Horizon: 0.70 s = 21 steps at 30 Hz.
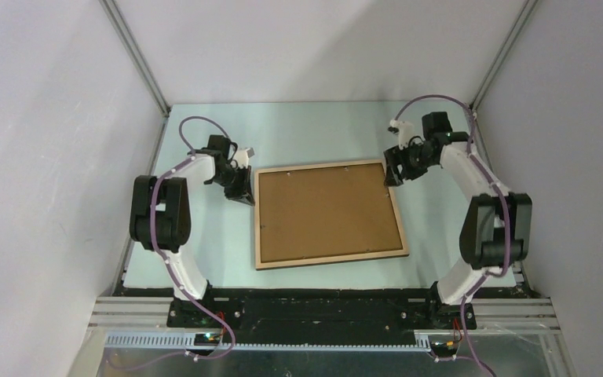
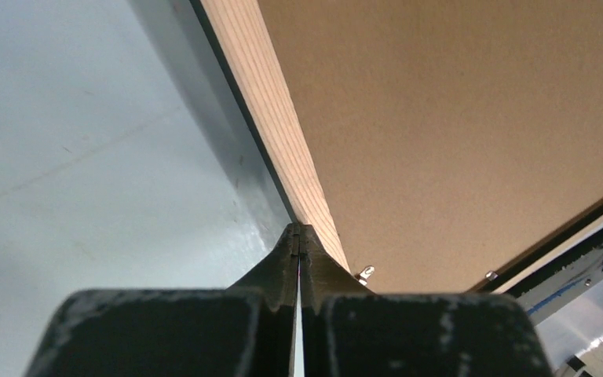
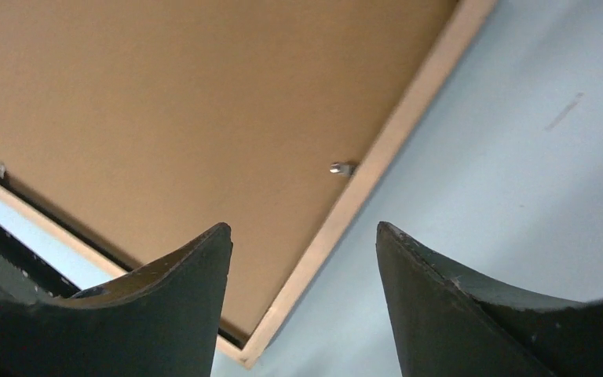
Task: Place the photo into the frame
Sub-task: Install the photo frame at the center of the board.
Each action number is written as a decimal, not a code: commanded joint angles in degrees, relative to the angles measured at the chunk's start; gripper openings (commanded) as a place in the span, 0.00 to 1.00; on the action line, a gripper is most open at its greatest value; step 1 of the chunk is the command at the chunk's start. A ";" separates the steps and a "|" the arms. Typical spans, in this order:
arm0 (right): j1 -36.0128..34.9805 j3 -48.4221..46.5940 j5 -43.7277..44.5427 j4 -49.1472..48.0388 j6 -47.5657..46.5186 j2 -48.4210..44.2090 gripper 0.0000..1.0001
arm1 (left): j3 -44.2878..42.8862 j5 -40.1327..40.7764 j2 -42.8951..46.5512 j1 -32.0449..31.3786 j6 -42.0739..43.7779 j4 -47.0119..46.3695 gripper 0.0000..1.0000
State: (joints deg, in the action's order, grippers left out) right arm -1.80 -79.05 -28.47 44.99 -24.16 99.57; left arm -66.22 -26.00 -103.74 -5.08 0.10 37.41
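Seen from above, the frame point(image 1: 330, 259) lies back-up on the table point(image 1: 322, 129), a brown backing board point(image 1: 326, 212) inside its wood rim; the left gripper point(image 1: 245, 198) sits at its left edge, the right gripper point(image 1: 391, 177) by its far right corner; only the wrist views settle the jaws: left pressed together on nothing, right spread wide over the rim, near a small metal tab point(image 3: 342, 167).

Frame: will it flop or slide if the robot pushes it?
The frame probably stays stiff: its wooden rim looks straight. Lying flat on the smooth table, it would likely slide, not tip.
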 commanded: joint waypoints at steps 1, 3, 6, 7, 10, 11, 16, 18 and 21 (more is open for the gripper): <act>-6.31 6.00 3.83 -1.70 -3.72 -9.31 0.72 | -4.63 2.76 -1.99 0.46 2.00 -1.09 0.00; -9.57 9.92 6.49 -2.38 -4.28 -13.05 0.75 | -6.45 3.45 -2.72 0.48 1.89 -1.04 0.00; -15.24 13.40 9.99 -3.47 -4.59 -18.07 0.77 | -8.81 3.48 -3.78 0.55 1.07 -1.10 0.00; -17.27 14.80 11.57 -3.83 -4.54 -18.92 0.78 | -9.09 3.21 -3.85 0.57 0.84 -1.11 0.00; -20.53 17.13 14.64 -4.73 -3.76 -22.75 0.82 | -9.46 2.52 -3.10 0.68 0.36 -1.04 0.02; -21.97 18.24 16.55 -5.37 -3.60 -23.50 0.86 | -9.30 2.51 -2.77 0.68 0.35 -1.03 0.04; -25.47 20.89 23.69 -6.96 -2.40 -28.87 0.99 | -7.70 3.61 0.80 0.77 0.48 -1.08 0.36; -25.87 22.19 25.36 -6.94 -2.04 -30.65 0.99 | -6.96 4.27 2.19 0.77 1.01 -1.12 0.43; -25.63 24.24 25.88 -7.41 -1.30 -33.12 1.00 | -5.57 5.47 5.00 0.77 3.12 -1.03 0.57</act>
State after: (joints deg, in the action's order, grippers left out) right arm -27.49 -56.95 -7.03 40.05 -26.74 69.93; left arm -72.90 -22.20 -105.14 -4.71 0.49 37.01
